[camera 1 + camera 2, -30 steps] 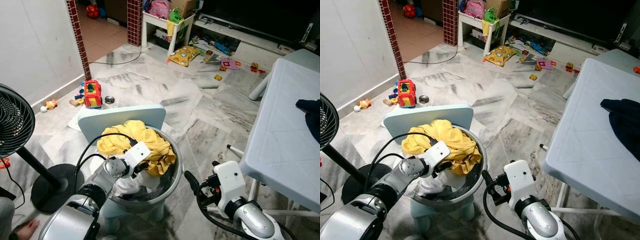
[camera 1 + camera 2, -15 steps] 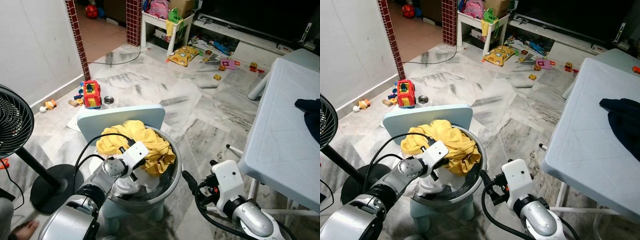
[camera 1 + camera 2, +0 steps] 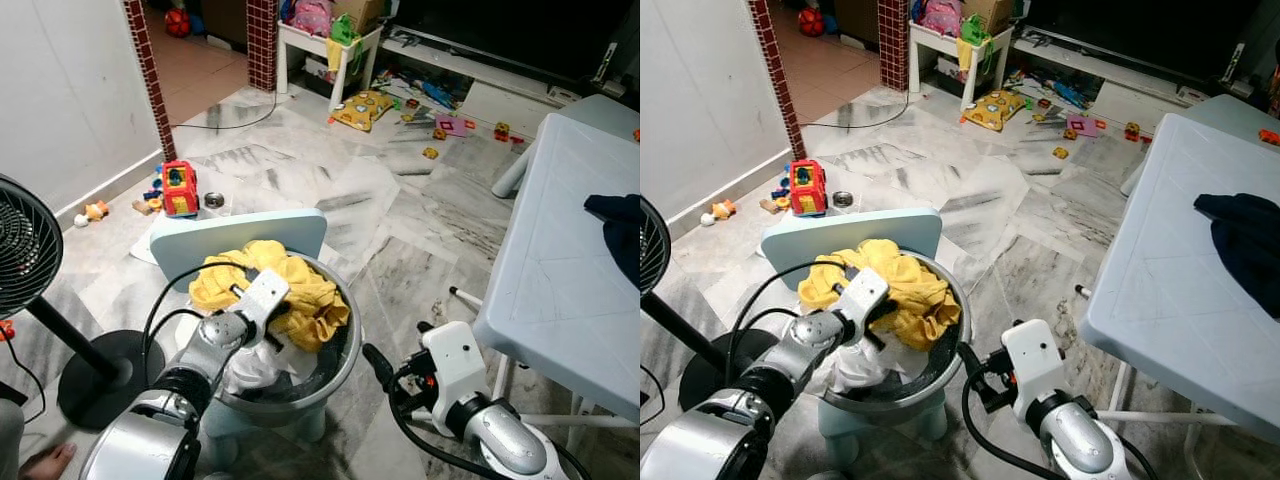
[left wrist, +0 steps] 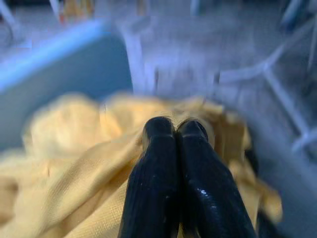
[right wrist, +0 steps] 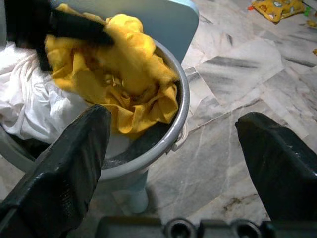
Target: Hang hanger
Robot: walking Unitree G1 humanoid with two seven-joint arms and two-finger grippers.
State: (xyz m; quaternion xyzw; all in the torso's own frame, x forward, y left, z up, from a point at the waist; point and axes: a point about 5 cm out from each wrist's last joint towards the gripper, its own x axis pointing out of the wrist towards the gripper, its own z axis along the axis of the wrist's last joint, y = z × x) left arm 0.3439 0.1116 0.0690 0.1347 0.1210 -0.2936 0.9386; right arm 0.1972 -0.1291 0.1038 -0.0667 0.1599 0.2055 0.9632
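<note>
A metal basin (image 3: 346, 345) sits on a pale blue chair (image 3: 240, 232). It holds a crumpled yellow cloth (image 3: 305, 290) lying on top of white cloth (image 3: 250, 365). My left gripper (image 4: 176, 128) is shut, its black fingers pressed together and gripping the yellow cloth over the middle of the basin. My right gripper (image 5: 173, 148) is open wide, low beside the basin's right rim and pointing towards it. One of its black fingers (image 3: 376, 362) shows just right of the basin.
A white table (image 3: 560, 270) with a dark garment (image 3: 618, 215) on it stands to the right. A standing fan (image 3: 25, 250) is at the left, and a person's foot (image 3: 45, 462) is at the bottom left. Toys (image 3: 180, 188) litter the floor beyond the chair.
My left wrist has risen slightly over the yellow cloth, still shut. The right arm has barely moved. The camera has shifted a little.
</note>
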